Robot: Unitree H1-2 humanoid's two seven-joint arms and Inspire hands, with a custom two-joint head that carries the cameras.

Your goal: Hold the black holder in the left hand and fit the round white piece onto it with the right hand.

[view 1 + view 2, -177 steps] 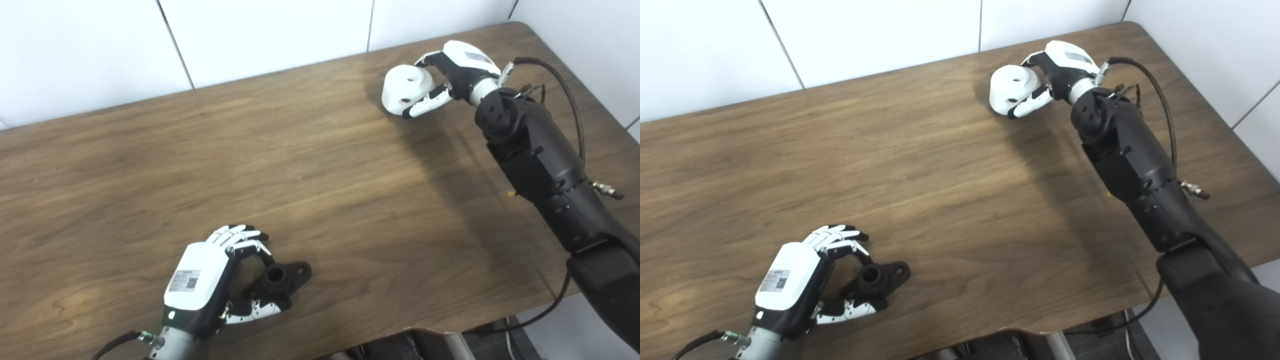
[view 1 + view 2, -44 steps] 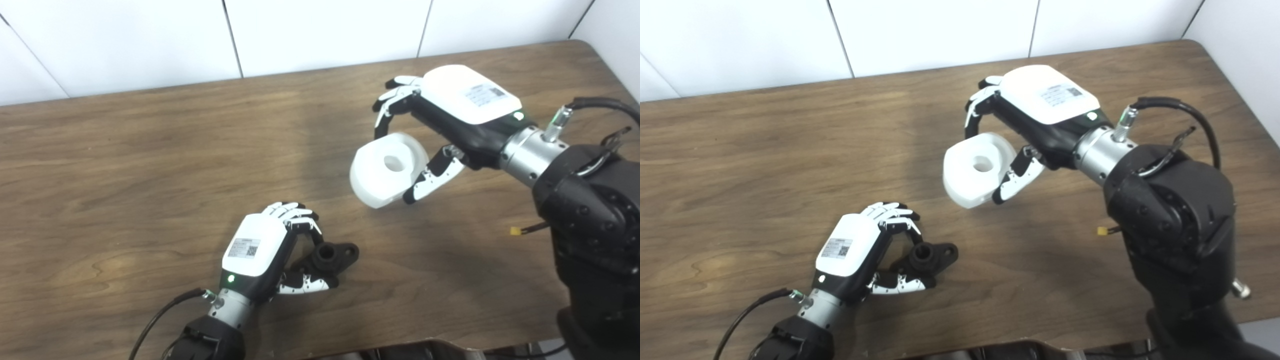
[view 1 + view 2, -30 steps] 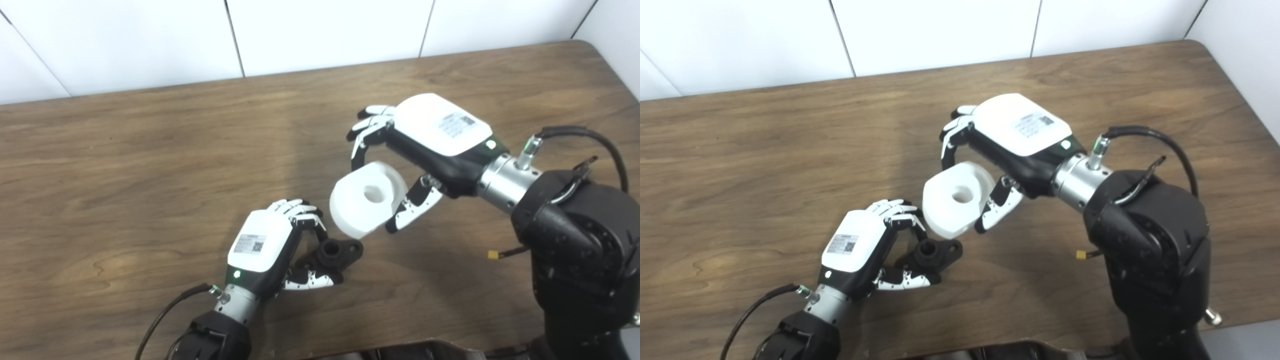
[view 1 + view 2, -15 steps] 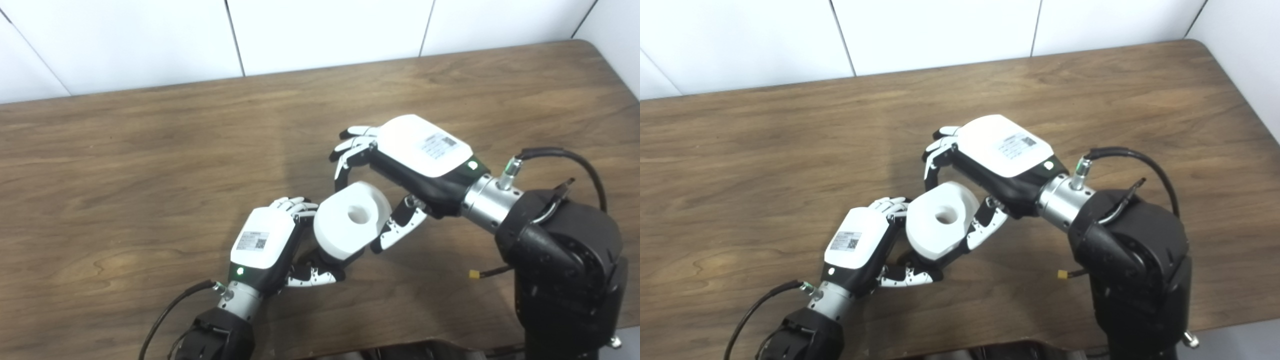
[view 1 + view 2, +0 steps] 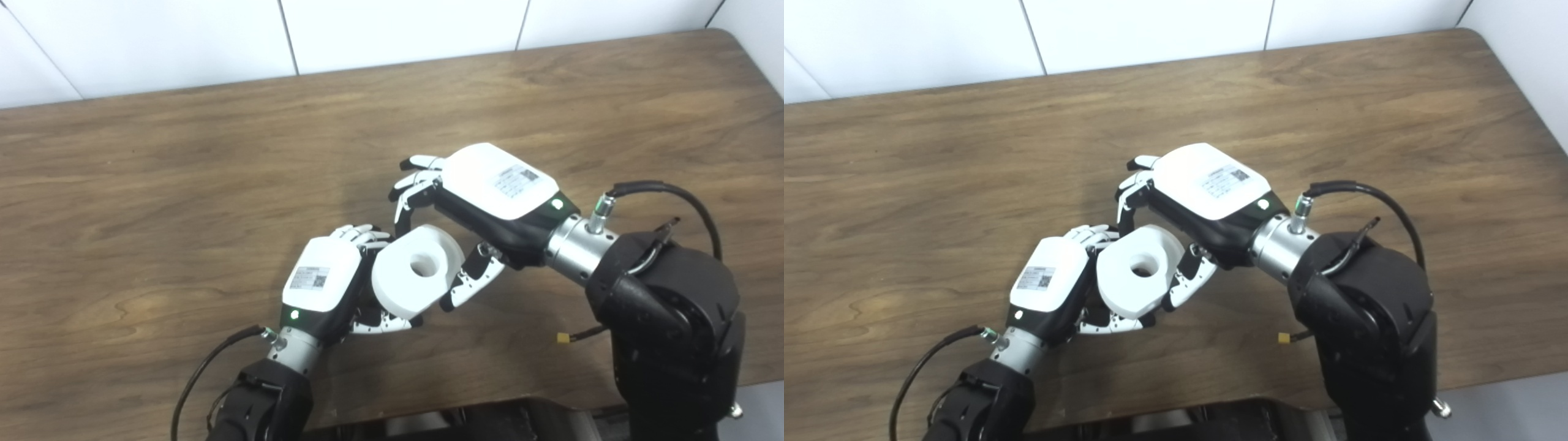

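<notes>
Between the two hands, just right of the left hand [image 5: 321, 285], sits the round white plastic piece with a central hole [image 5: 418, 270], its holed face tilted up toward the cameras. The right hand [image 5: 490, 196] is clamped on this piece: its fingers [image 5: 411, 187] curl over the far rim and its thumb [image 5: 471, 282] presses the near right side. The left hand lies low on the brown wooden table [image 5: 153, 184], fingers curled inward against the left edge of the white piece, thumb [image 5: 383, 324] reaching beneath it. The black holder is almost wholly covered by the white piece; only dark slivers show below it, so the left hand's grasp on the holder cannot be confirmed, nor whether the piece is seated.
</notes>
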